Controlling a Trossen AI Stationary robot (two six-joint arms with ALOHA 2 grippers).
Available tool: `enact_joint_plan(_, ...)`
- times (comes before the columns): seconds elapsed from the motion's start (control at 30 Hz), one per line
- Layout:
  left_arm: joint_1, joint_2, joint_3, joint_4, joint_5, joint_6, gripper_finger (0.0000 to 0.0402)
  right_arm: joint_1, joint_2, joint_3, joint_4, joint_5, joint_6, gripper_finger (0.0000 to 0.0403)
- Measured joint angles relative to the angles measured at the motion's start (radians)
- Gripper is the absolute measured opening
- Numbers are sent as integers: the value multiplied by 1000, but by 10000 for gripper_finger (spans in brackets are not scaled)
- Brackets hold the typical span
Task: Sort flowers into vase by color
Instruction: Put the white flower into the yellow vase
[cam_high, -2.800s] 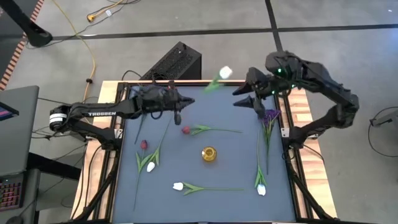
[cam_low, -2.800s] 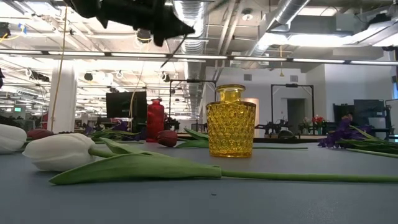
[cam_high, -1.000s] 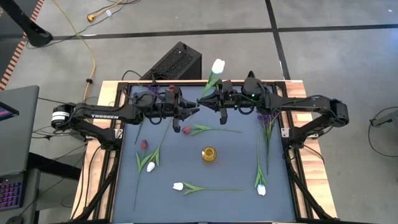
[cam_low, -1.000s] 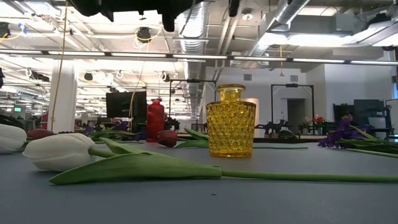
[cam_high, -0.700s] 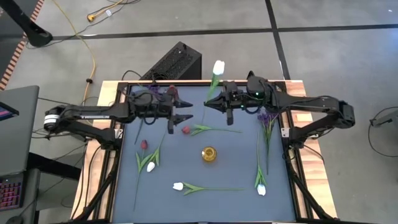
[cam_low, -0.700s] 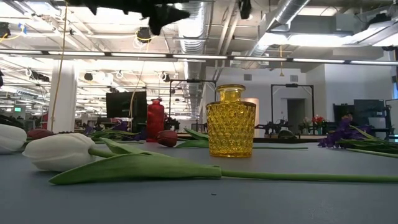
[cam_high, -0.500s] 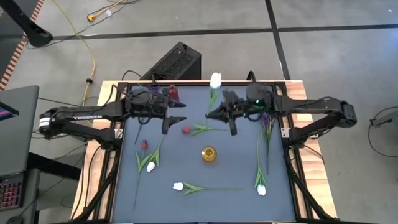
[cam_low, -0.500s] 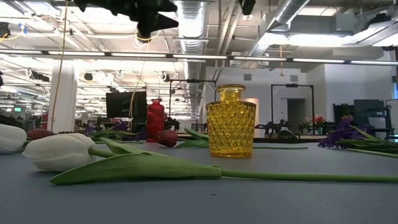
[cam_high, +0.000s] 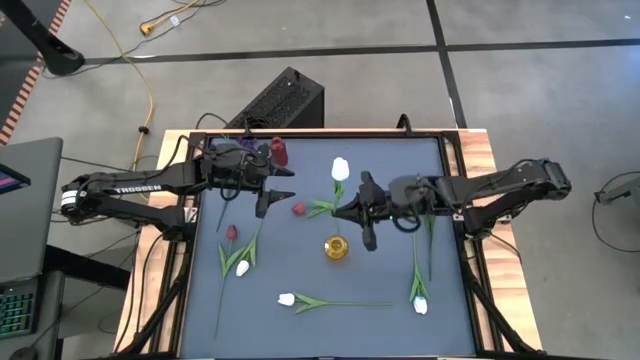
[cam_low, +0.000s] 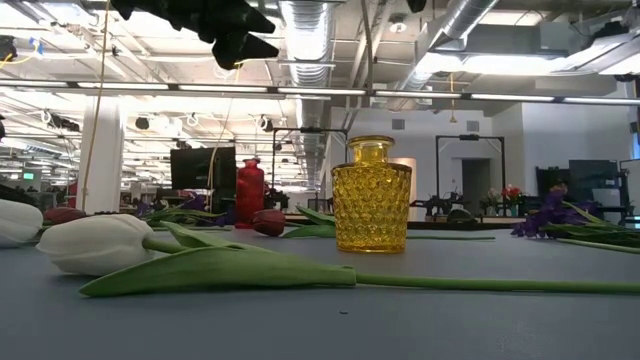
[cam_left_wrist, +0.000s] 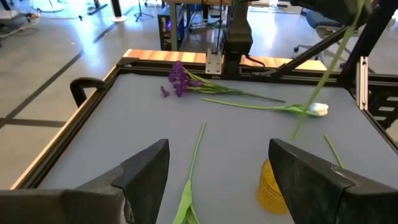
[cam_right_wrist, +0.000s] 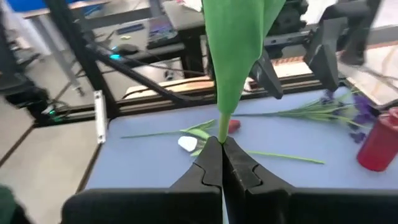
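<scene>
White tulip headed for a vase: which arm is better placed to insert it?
Right. The right gripper already holds the white tulip beside the yellow glass vase; the left gripper is open.

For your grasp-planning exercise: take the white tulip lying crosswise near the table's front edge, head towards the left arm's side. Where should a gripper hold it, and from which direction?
Grip the tulip on its bare stem, beyond the leaves and away from the soft head. Probably best from straight above, one finger on each side, since the thin stem lies flat on the table.
</scene>
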Motion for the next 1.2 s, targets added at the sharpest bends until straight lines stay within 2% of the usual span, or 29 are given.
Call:
enact_joint_plan(0.4, 0, 1, 0, -71, 88, 27, 263, 107, 128, 0, 57, 229, 114, 19)
enact_joint_plan(0.53, 0, 0, 0, -84, 85, 12, 263, 132, 131, -1, 57, 252, 113, 19)
enact_joint_plan(0.67, 0, 0, 0, -82, 40, 3, 263, 151, 123, -24, 60, 264, 91, 19)
enact_joint_plan(0.93, 0, 0, 0, -82, -10, -40, 263, 149, 115, -151, 219, 265, 83, 18)
enact_joint_plan(1.2, 0, 0, 0, -87, -10, -66, 263, 147, 115, -155, 198, 253, 64, 24)
